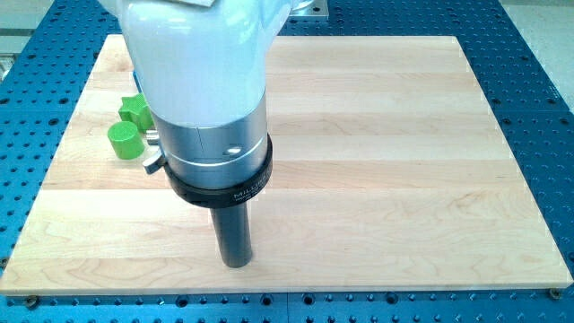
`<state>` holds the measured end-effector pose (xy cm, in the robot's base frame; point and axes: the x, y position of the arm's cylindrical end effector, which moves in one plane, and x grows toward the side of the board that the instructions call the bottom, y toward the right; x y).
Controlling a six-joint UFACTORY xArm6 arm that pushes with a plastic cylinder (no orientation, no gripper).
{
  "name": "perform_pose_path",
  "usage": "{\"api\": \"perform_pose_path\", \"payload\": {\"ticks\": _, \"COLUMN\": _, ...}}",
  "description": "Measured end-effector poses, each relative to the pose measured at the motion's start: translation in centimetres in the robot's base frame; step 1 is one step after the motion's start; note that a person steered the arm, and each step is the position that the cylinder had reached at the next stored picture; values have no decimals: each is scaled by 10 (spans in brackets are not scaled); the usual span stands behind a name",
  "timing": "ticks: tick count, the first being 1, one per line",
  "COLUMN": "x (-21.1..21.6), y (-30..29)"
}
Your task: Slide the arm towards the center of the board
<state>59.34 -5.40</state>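
My arm's white and silver body fills the view's upper left, and its dark rod hangs down from it. My tip (237, 262) rests on the wooden board (386, 161) near the view's bottom edge, left of the middle. A green cylinder block (124, 140) lies at the view's left, up and to the left of my tip and well apart from it. A second green block (135, 109), with an uneven star-like outline, sits just above the cylinder and is partly hidden by the arm.
The board lies on a blue perforated table (538, 54) that shows on all sides. A small grey part (152, 164) sticks out beside the arm's silver collar near the cylinder.
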Motion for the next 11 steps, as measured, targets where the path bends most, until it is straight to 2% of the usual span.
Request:
{"api": "perform_pose_path", "payload": {"ticks": 2, "x": -23, "y": 0}}
{"api": "perform_pose_path", "payload": {"ticks": 6, "x": -23, "y": 3}}
{"api": "perform_pose_path", "payload": {"ticks": 8, "x": 10, "y": 10}}
{"api": "perform_pose_path", "payload": {"ticks": 9, "x": -14, "y": 17}}
{"api": "perform_pose_path", "payload": {"ticks": 10, "x": -61, "y": 29}}
{"api": "perform_pose_path", "payload": {"ticks": 11, "x": -91, "y": 28}}
